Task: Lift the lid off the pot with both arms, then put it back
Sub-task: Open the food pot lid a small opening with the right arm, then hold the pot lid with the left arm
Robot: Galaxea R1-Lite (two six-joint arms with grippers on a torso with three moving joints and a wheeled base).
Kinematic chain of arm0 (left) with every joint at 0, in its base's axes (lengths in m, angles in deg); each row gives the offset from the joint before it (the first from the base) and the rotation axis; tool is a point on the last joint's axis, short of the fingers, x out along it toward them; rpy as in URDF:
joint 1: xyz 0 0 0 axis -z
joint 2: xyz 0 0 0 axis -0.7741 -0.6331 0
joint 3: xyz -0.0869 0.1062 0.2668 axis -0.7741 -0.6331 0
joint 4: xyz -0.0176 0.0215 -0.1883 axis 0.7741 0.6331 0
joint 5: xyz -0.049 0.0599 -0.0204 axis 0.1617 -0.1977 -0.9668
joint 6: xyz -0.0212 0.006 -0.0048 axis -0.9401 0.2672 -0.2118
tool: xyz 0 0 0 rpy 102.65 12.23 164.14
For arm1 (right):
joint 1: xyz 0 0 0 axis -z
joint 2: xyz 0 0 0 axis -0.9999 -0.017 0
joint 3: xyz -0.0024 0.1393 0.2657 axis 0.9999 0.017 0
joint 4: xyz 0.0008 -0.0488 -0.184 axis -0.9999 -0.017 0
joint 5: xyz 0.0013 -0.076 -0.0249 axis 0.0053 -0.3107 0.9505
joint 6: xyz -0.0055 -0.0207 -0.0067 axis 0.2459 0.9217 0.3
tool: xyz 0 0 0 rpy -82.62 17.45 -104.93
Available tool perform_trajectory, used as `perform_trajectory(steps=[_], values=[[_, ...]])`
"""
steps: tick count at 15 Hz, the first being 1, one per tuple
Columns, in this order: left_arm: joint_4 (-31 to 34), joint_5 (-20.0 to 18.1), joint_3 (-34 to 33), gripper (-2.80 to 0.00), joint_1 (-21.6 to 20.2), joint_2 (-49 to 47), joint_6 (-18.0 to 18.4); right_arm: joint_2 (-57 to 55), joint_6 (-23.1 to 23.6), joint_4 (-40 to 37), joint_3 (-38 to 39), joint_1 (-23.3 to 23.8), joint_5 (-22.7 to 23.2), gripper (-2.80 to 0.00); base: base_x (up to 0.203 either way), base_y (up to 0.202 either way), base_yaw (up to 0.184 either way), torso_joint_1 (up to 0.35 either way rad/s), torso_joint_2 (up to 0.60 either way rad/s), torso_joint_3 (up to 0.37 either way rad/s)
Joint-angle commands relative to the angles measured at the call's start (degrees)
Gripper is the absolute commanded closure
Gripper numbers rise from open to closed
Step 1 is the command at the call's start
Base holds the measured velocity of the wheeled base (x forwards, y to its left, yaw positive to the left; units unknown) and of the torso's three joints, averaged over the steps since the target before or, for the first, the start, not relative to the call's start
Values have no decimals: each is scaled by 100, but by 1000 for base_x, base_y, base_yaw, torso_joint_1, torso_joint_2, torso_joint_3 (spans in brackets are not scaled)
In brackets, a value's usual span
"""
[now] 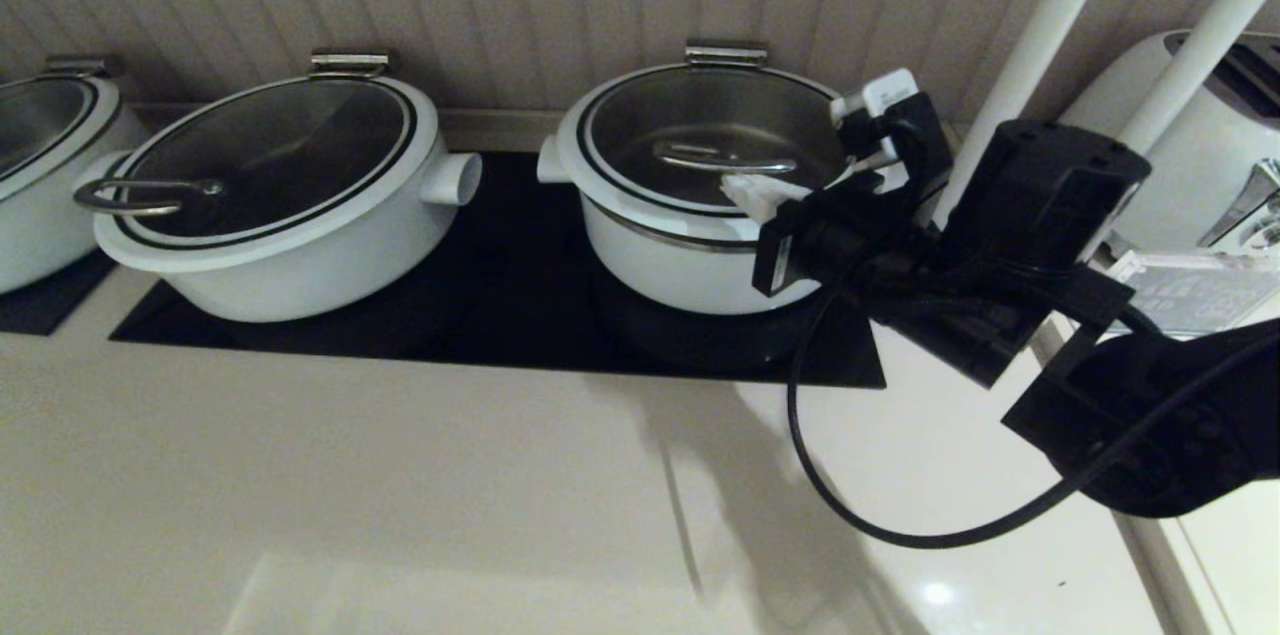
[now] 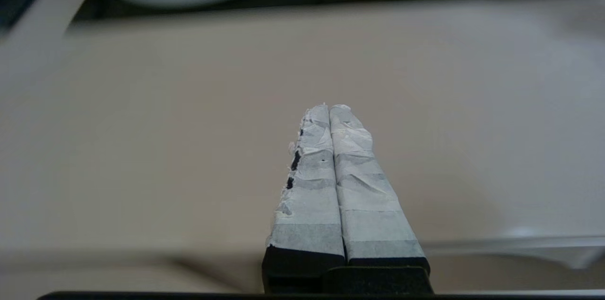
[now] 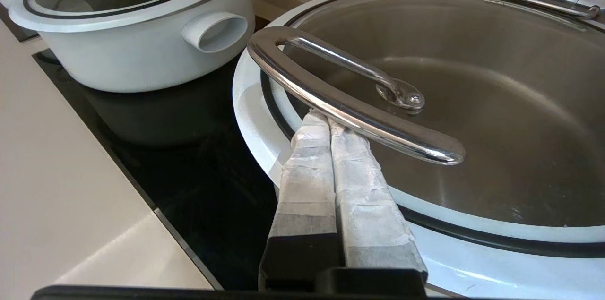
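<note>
A white pot [image 1: 690,265] stands on the black cooktop with its glass lid [image 1: 700,125] resting on it. The lid's steel loop handle [image 1: 725,158] lies near the front of the lid. My right gripper [image 1: 748,192] is shut with nothing between its taped fingers. Its tips are tucked under the near bar of the handle [image 3: 350,111], over the lid's rim [image 3: 472,215], as the right wrist view [image 3: 326,118] shows. My left gripper [image 2: 329,108] is shut and empty over the beige counter; it is out of the head view.
A second white lidded pot [image 1: 290,215] stands left of the first, a third [image 1: 40,175] at the far left. The black cooktop [image 1: 500,305] is set into the beige counter [image 1: 400,475]. A white toaster [image 1: 1220,145] and two white poles [image 1: 1040,35] are at the right.
</note>
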Motion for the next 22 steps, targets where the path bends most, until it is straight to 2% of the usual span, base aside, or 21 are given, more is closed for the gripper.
perform_trajectory(steps=[1, 4, 9, 12, 14, 16, 19, 22], values=[[22, -355, 371, 0, 6, -139, 7, 25, 10, 58, -5, -1, 4, 0, 0, 0, 0, 0, 0, 0], [-34, -536, 1072, 0, 12, -964, 15, 25, 10, 143, -5, -1, 4, 0, 0, 0, 0, 0, 0, 0], [-111, -1240, 2727, 0, 14, -2585, 6, 25, 10, 152, -81, -1, 4, 0, 0, 0, 0, 0, 0, 0], [-784, -1476, 3348, 0, 15, -3479, -23, 8, 10, 143, -235, -1, 4, 0, 0, 0, 0, 0, 0, 0], [-973, -1595, 3770, 0, 39, -3928, -22, -4, 10, 134, -318, -1, 4, 0, 0, 0, 0, 0, 0, 0], [-1006, -1636, 3948, 0, 328, -4101, -30, -15, 10, 103, -437, 12, 4, 0, 0, 0, 0, 0, 0, 0], [-1019, -1631, 4092, 0, 1008, -4438, -23, -78, 10, 55, -666, 78, 4, 0, 0, 0, 0, 0, 0, 0], [-1036, -1631, 4081, 0, 1411, -4957, -19, -104, 4, -104, -880, 124, 13, 0, 0, 0, 0, 0, 0, 0]])
